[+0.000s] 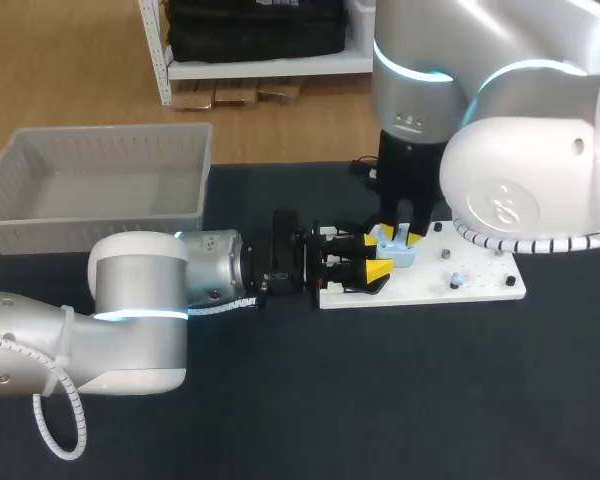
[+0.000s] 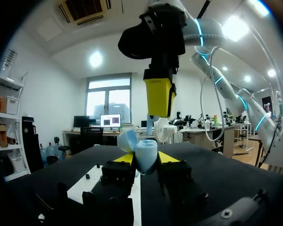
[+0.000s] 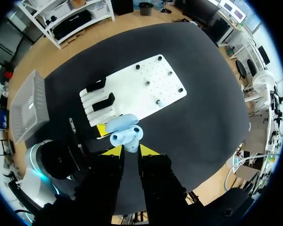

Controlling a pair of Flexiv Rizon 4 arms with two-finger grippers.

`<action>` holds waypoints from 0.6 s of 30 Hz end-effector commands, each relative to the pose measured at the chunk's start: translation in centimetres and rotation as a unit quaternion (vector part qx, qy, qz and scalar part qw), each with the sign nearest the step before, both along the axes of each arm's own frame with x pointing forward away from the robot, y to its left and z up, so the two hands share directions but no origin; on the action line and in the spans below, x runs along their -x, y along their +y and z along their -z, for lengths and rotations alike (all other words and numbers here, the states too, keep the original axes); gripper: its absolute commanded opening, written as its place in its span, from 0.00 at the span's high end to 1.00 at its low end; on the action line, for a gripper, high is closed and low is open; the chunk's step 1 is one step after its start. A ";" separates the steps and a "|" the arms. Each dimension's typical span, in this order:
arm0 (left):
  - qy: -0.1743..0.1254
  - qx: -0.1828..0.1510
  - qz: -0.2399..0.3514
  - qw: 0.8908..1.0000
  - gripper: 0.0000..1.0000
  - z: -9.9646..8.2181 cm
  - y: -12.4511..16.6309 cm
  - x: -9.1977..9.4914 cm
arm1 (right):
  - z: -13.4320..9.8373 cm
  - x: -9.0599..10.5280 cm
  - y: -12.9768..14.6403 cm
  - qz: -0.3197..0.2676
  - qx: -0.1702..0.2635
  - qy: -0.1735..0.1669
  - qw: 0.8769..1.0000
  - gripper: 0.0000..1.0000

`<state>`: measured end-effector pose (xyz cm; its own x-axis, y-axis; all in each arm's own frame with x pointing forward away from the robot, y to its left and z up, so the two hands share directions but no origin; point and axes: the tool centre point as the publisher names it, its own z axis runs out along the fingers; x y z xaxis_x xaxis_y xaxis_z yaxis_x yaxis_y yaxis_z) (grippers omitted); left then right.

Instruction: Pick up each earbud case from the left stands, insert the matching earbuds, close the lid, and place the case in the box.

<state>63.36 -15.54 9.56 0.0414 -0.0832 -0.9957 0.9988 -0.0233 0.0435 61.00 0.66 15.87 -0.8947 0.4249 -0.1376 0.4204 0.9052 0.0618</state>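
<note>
While your left arm [image 1: 140, 290] lies low and level across the table [image 1: 380, 400] from the left edge, its hand [image 1: 375, 256] reaches the left end of the white board [image 1: 460, 285]. That hand is clamped on the pale blue earbud case [image 1: 398, 252]. In the left wrist view the case [image 2: 146, 157] sits upright between the two yellow tips, touching both, with its lid tipped open to one side.

Your right arm [image 1: 520, 190] comes in from the back right and points its hand [image 1: 401, 237] straight down over the case. From the left wrist view the right hand [image 2: 159, 96] hangs just above the open case, apart from it. It is closed on a small pale blue piece.

From the right wrist view, black stands [image 3: 101, 101] sit on the board's end just ahead of the case. The grey box [image 1: 40, 225] stands at the back left corner, well apart from both hands, behind the left arm. The board's far end lies under the right arm's elbow, and dark table top shows broadly between the board and the near edge.
</note>
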 end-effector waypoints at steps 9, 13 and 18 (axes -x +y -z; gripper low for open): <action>0.000 0.001 -0.001 1.000 1.00 0.0 0.0 0.1 | 0.4 0.1 -0.2 -0.003 -0.002 -0.005 1.000 1.00; 0.000 0.001 -0.001 1.000 1.00 0.0 0.0 0.1 | 0.4 0.1 -0.2 -0.003 -0.002 -0.004 1.000 1.00; 0.000 0.001 -0.001 1.000 1.00 0.0 0.0 0.1 | 0.5 0.0 -0.2 -0.003 -0.002 -0.003 1.000 1.00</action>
